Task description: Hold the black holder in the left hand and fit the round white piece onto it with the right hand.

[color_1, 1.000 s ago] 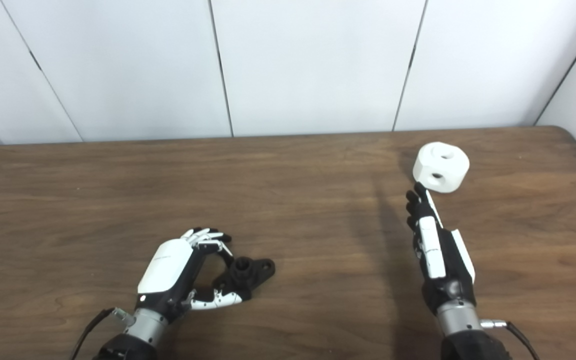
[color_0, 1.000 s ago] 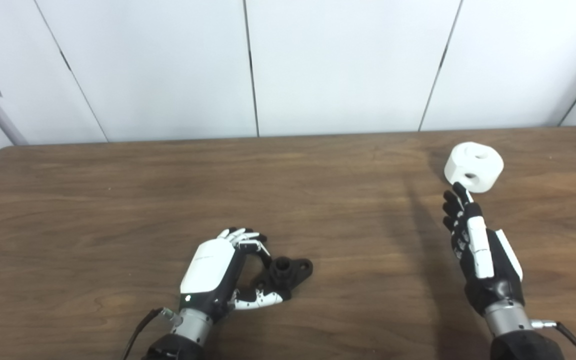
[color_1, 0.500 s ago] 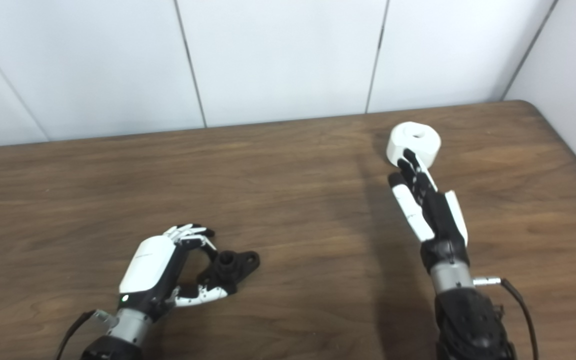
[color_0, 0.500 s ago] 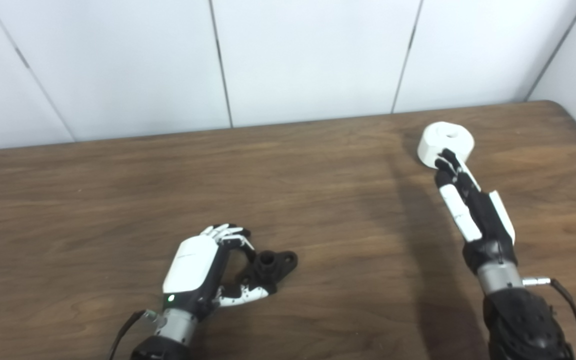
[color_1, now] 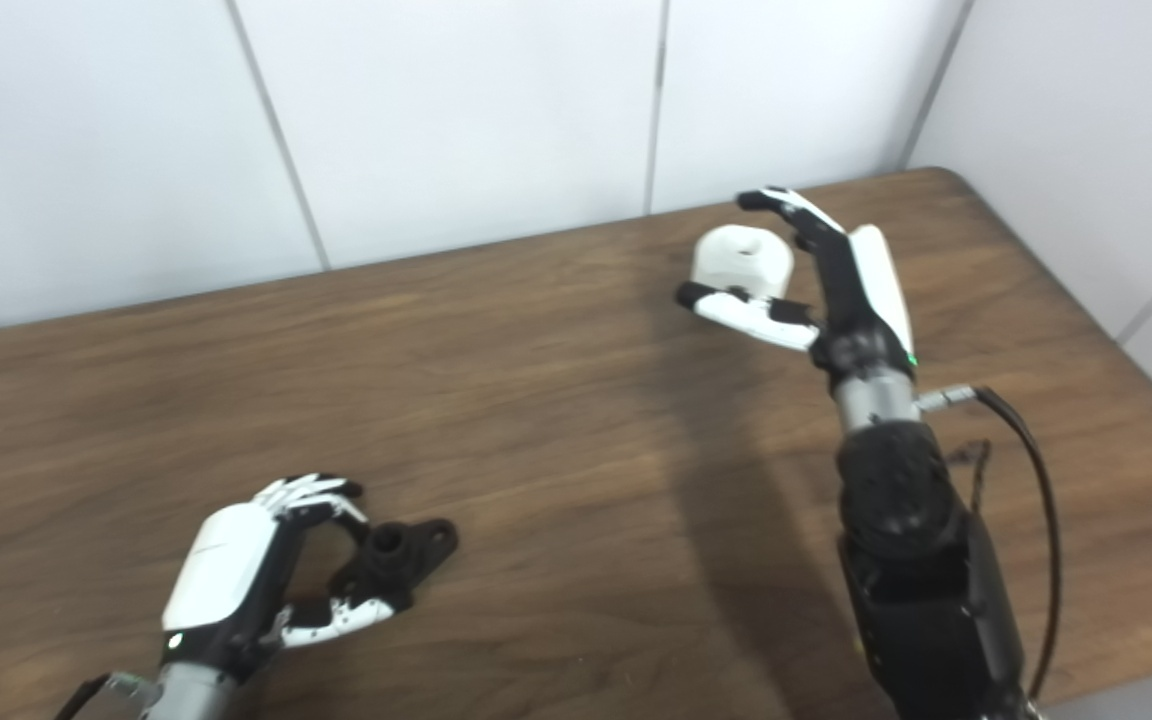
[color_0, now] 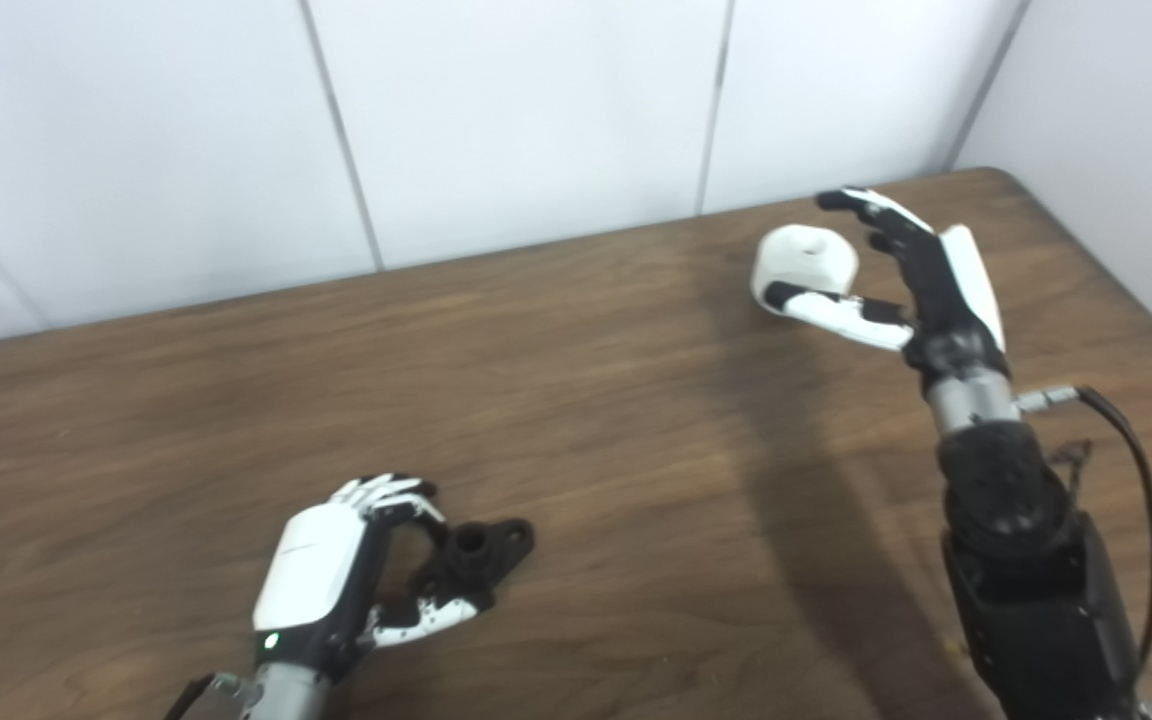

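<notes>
A dark wooden table (color_0: 576, 400) fills the scene, backed by a white panelled wall (color_0: 496, 110), and the black holder (color_0: 471, 560) serves as the landmark, lying flat on the wood near the table's front edge on the left side. The left hand (color_0: 331, 570) is just to the left of the holder, with its white back turned up; its fingers (color_0: 386, 492) curl over toward the holder's near end and its thumb (color_0: 416, 622) reaches in from below, so the hand forms a narrow cup around that end. Whether the fingers actually press on the holder or only sit close to it cannot be told from either view, and the holder looks to be resting on the table. The round white piece (color_0: 804, 268) is well apart from the holder, far to its right and toward the back of the table, close to the wall. The right hand (color_0: 911, 285) is at that piece, its arm rising from the bottom right corner. Its fingers (color_0: 871, 208) are spread wide and arch over the far right side of the piece, while the thumb (color_0: 826, 305) stretches along the piece's near side, low down. The piece sits between thumb and fingers, and the grasp is not closed around it; contact by the thumb cannot be confirmed.
</notes>
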Robot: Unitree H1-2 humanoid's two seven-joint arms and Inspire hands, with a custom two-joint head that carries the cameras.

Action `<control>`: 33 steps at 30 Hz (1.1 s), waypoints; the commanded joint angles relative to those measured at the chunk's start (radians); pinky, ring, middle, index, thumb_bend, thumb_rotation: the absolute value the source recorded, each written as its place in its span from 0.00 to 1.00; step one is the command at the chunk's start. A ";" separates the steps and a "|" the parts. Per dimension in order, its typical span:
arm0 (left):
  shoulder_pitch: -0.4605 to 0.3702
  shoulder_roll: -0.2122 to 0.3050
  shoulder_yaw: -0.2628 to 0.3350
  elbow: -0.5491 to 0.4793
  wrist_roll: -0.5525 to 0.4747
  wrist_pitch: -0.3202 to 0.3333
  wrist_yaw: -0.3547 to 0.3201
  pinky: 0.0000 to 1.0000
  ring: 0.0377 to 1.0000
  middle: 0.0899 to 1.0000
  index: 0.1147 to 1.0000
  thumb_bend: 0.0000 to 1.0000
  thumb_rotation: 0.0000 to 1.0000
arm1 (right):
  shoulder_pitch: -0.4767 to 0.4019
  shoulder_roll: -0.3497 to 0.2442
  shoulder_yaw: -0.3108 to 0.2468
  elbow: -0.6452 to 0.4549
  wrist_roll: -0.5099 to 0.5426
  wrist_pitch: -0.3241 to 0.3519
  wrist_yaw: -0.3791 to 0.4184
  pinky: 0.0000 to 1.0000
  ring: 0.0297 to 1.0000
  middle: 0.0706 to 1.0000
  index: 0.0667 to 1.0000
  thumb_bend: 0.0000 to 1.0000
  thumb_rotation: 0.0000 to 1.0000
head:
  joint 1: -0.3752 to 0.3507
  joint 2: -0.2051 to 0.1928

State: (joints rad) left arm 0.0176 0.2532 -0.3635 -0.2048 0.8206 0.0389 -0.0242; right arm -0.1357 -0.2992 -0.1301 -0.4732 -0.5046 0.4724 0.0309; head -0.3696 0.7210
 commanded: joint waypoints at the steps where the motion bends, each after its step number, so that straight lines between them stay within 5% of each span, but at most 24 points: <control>1: 0.002 0.018 0.011 -0.007 0.017 0.003 -0.015 0.89 0.83 0.75 0.42 0.52 0.04 | -0.060 -0.045 -0.008 0.001 -0.062 -0.003 0.018 0.93 0.95 0.91 0.74 0.82 0.38 | -0.001 0.001; 14: 0.007 0.012 0.041 -0.005 0.000 -0.016 -0.027 0.87 0.82 0.74 0.42 0.52 0.04 | -0.197 -0.173 -0.019 0.169 -0.237 -0.003 0.242 0.96 1.00 0.99 0.73 0.93 0.29 | -0.027 -0.017; 21: 0.009 0.011 0.044 -0.008 0.006 -0.020 -0.032 0.86 0.82 0.73 0.42 0.52 0.04 | -0.262 -0.233 0.018 0.290 -0.288 -0.003 0.341 1.00 1.00 1.00 0.80 0.98 0.27 | -0.024 -0.020; 33: 0.015 0.006 0.051 -0.010 0.003 -0.019 -0.030 0.86 0.82 0.73 0.42 0.52 0.04 | -0.353 -0.252 0.076 0.461 -0.361 -0.003 0.388 1.00 1.00 1.00 0.83 1.00 0.27 | -0.018 -0.027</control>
State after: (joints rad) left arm 0.0278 0.2502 -0.3206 -0.2076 0.8195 0.0193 -0.0490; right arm -0.4325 -0.5184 -0.0483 0.0006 -0.8470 0.4734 0.4275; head -0.3866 0.6934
